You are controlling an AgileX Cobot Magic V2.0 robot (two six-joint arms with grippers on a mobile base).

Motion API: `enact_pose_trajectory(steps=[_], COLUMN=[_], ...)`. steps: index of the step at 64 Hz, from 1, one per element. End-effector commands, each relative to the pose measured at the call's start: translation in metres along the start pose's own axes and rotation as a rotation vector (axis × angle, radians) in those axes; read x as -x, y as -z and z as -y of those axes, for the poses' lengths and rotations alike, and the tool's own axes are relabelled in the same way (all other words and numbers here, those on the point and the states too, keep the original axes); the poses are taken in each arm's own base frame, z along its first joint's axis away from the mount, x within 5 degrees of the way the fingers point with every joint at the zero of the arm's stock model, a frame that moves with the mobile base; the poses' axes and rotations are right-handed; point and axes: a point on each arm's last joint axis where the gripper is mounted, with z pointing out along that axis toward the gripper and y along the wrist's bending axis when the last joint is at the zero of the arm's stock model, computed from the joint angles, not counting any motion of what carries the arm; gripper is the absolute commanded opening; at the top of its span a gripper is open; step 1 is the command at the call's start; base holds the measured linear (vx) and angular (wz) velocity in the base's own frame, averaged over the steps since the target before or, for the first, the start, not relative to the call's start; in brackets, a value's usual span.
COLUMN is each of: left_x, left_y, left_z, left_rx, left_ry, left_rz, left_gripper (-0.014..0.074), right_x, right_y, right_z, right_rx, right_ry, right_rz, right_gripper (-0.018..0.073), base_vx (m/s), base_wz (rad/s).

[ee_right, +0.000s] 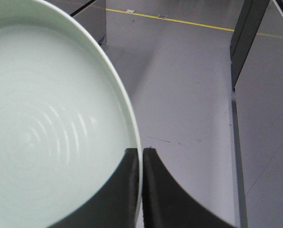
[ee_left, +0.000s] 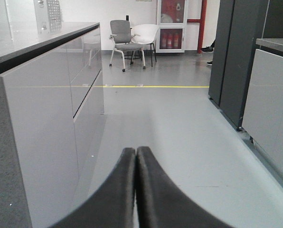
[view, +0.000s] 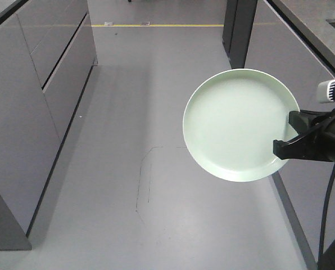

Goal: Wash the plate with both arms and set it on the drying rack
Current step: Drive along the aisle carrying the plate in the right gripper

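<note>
A pale mint-green plate (view: 240, 124) hangs in the air over the grey floor, its face turned toward the front camera. My right gripper (view: 286, 147) comes in from the right edge and is shut on the plate's right rim. In the right wrist view the plate (ee_right: 51, 128) fills the left half, and the rim runs between the two black fingers of my right gripper (ee_right: 142, 153). My left gripper (ee_left: 136, 151) shows only in the left wrist view, shut with its fingertips touching and nothing between them, pointing down an aisle. The drying rack is out of view.
Grey cabinets (view: 38, 101) line the left side of the aisle, with a dark column (view: 238, 28) and another counter (view: 319, 39) on the right. A yellow floor line (view: 156, 25) crosses far ahead. Chairs (ee_left: 129, 40) stand at the aisle's end.
</note>
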Motion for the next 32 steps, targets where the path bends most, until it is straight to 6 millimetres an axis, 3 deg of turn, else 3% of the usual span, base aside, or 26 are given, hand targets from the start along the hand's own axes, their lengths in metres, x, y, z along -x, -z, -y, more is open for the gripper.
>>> enact_pose_trajectory(steps=[1, 32], left_x=[0.0019, 0.0019], left_y=[0.0005, 0.0005], left_z=[0.0002, 0.0002], left_rx=[-0.006, -0.006], left_ry=[0.011, 0.011], left_rz=[0.07, 0.07], left_gripper=[-0.0006, -0.0006], right_x=[0.0194, 0.0194], right_y=[0.0068, 0.0068], right_z=[0.0029, 0.0029], right_rx=[-0.02, -0.02], right_ry=[-0.001, -0.001], right_rz=[0.126, 0.126], right_gripper=[-0.001, -0.001], base_vx=[0.14, 0.13], base_wz=[-0.09, -0.06])
